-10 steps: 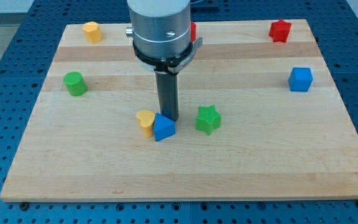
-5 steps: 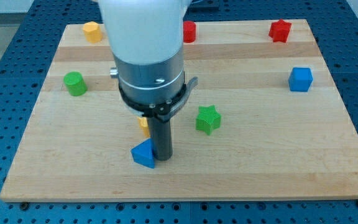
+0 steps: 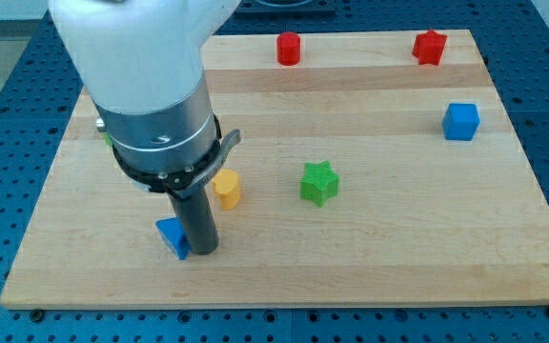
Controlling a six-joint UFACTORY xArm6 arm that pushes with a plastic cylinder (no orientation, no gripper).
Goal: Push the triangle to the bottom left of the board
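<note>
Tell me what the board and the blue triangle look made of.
The board: apparently pale wood, matte, with lengthwise grain and plank bands. The blue triangle, touching my tip on its left: probably plastic, evenly coloured, faintly ribbed like a print, though that is uncertain.

You have a wooden board (image 3: 398, 248) carrying a blue triangle (image 3: 172, 235), yellow block (image 3: 226, 189), green star (image 3: 318, 182), blue cube (image 3: 460, 121), red star (image 3: 429, 46) and red cylinder (image 3: 288, 48)
</note>
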